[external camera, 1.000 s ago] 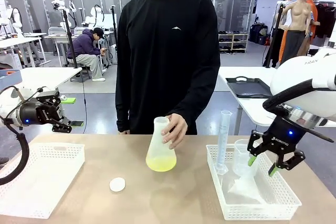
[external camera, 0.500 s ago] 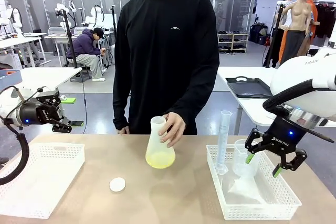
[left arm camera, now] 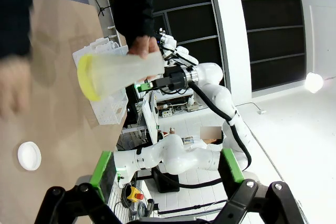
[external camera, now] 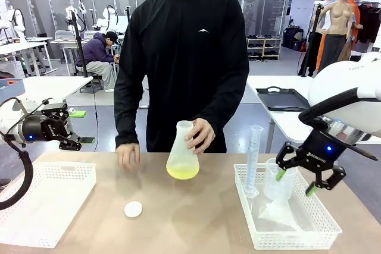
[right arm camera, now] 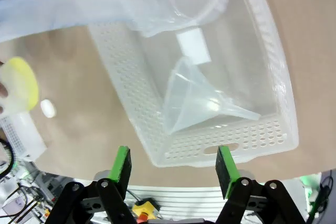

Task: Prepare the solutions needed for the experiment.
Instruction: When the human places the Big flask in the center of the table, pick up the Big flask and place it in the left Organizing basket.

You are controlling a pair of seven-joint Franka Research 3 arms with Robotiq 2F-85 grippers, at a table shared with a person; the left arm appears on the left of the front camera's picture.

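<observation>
Right gripper (external camera: 294, 182) fingers apart, nothing between the green pads (right arm camera: 122, 165); white perforated plastic basket (external camera: 297, 237) lies under these fingers; clear plastic funnel (right arm camera: 194, 98) lies in it straight ahead of them; clear beaker (external camera: 275, 178) just beside them, tall graduated cylinder (external camera: 255, 157) past the beaker; left gripper (external camera: 82, 142) fingers apart too, empty; second white basket (external camera: 53, 203) below and near them; translucent conical plastic flask (external camera: 182, 153) tilted, holding shallow yellow-green solution (external camera: 183, 173), between both sets of fingers, well apart from each; person's hand (external camera: 201, 135) grips its neck; cannot tell if base touches tan counter (external camera: 196, 224); small white round disc (external camera: 133, 209) on counter, nearer left fingers.
</observation>
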